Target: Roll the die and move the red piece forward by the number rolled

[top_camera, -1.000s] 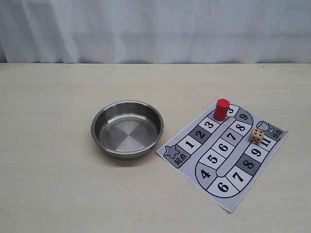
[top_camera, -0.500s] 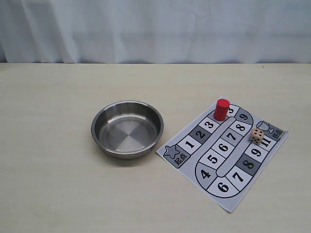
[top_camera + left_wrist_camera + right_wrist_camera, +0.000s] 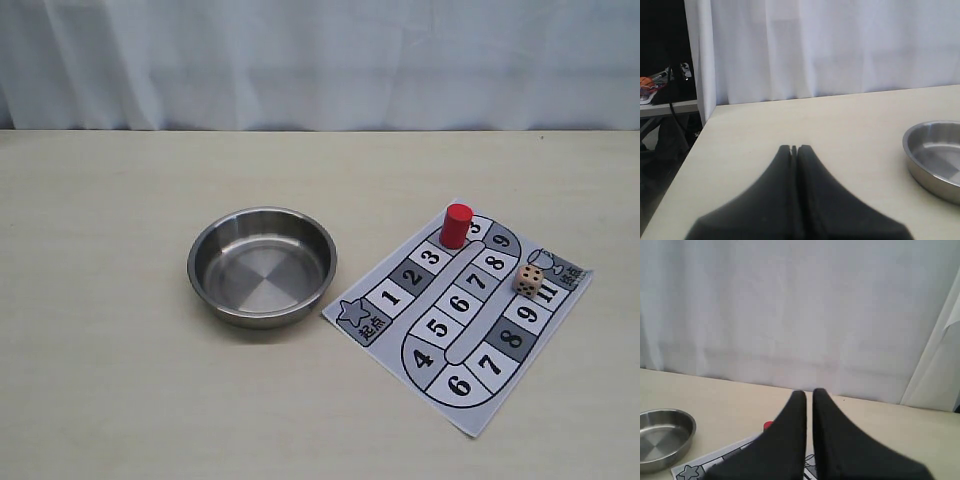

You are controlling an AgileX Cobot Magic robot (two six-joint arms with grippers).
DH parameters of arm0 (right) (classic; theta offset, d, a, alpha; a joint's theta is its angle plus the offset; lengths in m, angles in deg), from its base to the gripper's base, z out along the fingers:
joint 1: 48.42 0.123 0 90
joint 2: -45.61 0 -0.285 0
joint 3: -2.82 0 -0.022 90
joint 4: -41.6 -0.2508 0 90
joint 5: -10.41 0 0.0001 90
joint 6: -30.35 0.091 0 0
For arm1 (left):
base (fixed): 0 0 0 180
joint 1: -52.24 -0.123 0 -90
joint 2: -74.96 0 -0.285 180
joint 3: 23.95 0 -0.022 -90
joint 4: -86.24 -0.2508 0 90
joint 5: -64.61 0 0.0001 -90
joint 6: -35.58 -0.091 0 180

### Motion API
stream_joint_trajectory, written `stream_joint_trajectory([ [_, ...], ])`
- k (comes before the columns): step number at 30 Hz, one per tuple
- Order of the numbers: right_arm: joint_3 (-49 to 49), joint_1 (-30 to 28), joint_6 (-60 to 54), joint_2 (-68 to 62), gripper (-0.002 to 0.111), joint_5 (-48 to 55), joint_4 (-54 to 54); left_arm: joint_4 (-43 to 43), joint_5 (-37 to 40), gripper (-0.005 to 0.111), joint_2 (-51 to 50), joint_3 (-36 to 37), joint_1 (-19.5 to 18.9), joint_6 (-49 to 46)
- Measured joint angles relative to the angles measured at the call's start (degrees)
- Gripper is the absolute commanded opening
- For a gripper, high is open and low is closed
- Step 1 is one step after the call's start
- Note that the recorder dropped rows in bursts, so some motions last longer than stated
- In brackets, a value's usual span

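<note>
The red piece stands upright on the printed number board, on the square just past 3, at the board's far corner. The die rests on the board's right side, beside the square marked 11. Neither gripper appears in the exterior view. In the left wrist view my left gripper is shut and empty over bare table, left of the steel bowl. In the right wrist view my right gripper is shut with only a thin slit between its fingers. It hides most of the red piece and the die.
A round steel bowl sits empty at mid-table, left of the board. A white curtain runs along the table's far edge. The table's left edge drops off beside a dark area with cables. The board's star corner shows near the bowl.
</note>
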Motion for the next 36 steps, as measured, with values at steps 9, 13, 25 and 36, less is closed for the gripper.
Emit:
stream_joint_trajectory([
  [9, -13.68, 0.00, 0.00, -0.10, 0.004, -14.86, 0.00, 0.00, 0.00, 0.000, 0.00, 0.00, 0.00, 0.00],
  [13, -19.26, 0.00, 0.00, -0.21, 0.004, -19.50, -0.40, 0.00, 0.00, 0.000, 0.00, 0.00, 0.00, 0.00],
  [25, -28.96, 0.00, -0.47, -0.11, 0.004, -39.82, -0.53, 0.00, 0.00, 0.000, 0.00, 0.00, 0.00, 0.00],
  [36, -38.55, 0.00, -4.12, -0.10, 0.004, -43.01, -0.53, 0.00, 0.00, 0.000, 0.00, 0.00, 0.00, 0.00],
])
